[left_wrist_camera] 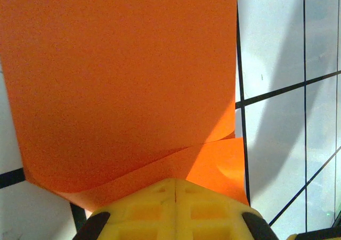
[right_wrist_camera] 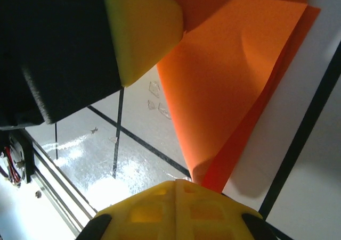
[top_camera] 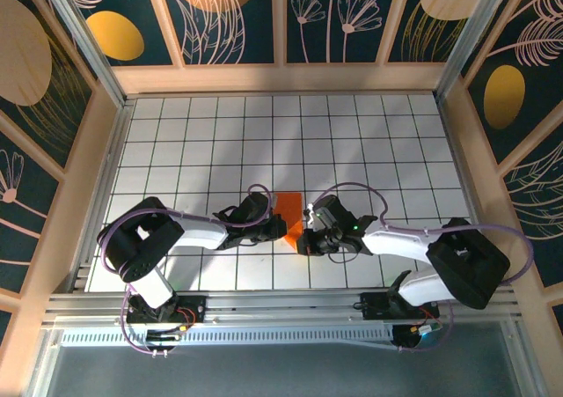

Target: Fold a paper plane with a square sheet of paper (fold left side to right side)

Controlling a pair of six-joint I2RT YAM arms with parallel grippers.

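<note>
The square sheet of paper [top_camera: 293, 212] is bright orange and lies doubled over into a narrow upright strip on the tiles between the two arms; it is a folded sheet, not a pointed dart. My left gripper [top_camera: 276, 227] is at its lower left edge. In the left wrist view the yellow jaws of the left gripper [left_wrist_camera: 176, 182] are shut on the paper [left_wrist_camera: 117, 75], which has two overlapping layers. My right gripper [top_camera: 307, 236] is at the paper's lower right. Its yellow jaws [right_wrist_camera: 176, 182] are shut on the curled near corner of the paper [right_wrist_camera: 234, 75].
The white tiled table [top_camera: 369, 142] is walled by wooden panels [top_camera: 281, 78] on three sides. The aluminium rail [top_camera: 281, 305] runs along the near edge. The left arm's yellow finger [right_wrist_camera: 144, 32] shows close in the right wrist view, touching the paper.
</note>
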